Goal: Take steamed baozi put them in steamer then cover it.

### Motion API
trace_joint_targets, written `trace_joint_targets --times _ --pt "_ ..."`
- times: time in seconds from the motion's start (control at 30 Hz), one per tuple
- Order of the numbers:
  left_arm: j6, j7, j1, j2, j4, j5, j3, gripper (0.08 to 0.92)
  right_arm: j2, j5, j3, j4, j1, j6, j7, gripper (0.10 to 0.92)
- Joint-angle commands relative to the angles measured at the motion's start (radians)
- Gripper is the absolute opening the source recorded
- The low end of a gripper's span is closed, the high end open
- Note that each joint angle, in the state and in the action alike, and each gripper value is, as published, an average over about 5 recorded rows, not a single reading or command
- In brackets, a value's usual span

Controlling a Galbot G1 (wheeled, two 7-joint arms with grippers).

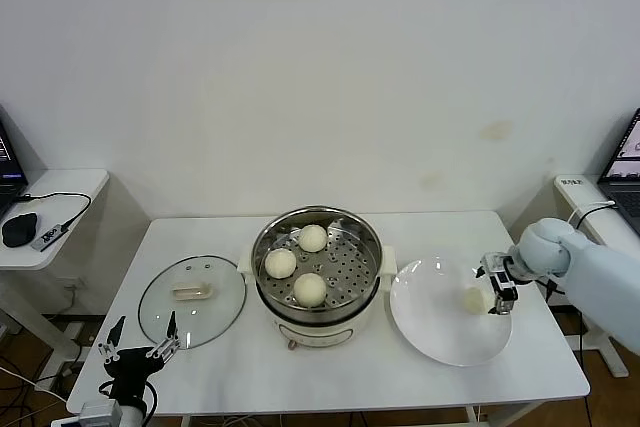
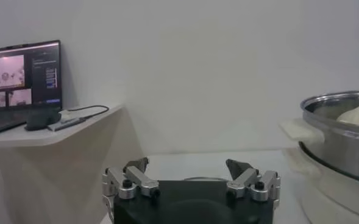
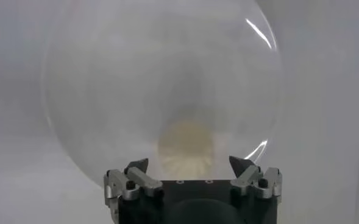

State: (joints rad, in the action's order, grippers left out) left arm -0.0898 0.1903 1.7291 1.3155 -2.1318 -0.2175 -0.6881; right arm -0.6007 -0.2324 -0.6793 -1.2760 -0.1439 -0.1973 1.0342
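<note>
The steamer (image 1: 316,215) stands mid-table with three baozi on its perforated tray: one at the back (image 1: 313,238), one at the left (image 1: 280,263) and one at the front (image 1: 310,289). A fourth baozi (image 1: 473,300) lies on the white plate (image 1: 440,332) to its right. My right gripper (image 1: 497,287) is open at the plate's right side, level with that baozi (image 3: 186,148), which lies just ahead between the fingers without touching them. The glass cover (image 1: 215,312) lies flat to the left of the steamer. My left gripper (image 1: 138,339) is open and empty at the front left.
A side table (image 1: 70,187) with a mouse and cable stands at the left, and a laptop (image 2: 21,79) shows on it in the left wrist view. Another laptop (image 1: 628,162) sits at the right edge. The steamer wall (image 2: 344,140) rises well to the right of the left gripper (image 2: 186,162).
</note>
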Motion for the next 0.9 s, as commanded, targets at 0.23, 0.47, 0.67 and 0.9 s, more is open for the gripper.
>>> trace_joint_targets --times 0.23,0.47,0.67,0.9 --pt "0.001 0.0 0.001 0.0 0.003 -0.001 -0.006 0.823 -0.079 -0.042 0.035 0.078 -0.043 -0.001 -0.001 0.796" --pt "0.001 0.001 -0.001 0.002 0.008 -0.001 -0.003 0.823 -0.074 -0.053 0.039 0.079 -0.045 -0.012 0.006 0.725" --pt "0.002 0.001 -0.001 0.003 0.008 -0.001 -0.003 0.823 -0.072 -0.054 0.041 0.08 -0.044 -0.014 0.016 0.668" --pt "0.002 0.001 0.004 0.005 0.003 0.0 -0.004 0.823 -0.049 -0.037 0.018 0.04 0.005 -0.02 0.045 0.616"
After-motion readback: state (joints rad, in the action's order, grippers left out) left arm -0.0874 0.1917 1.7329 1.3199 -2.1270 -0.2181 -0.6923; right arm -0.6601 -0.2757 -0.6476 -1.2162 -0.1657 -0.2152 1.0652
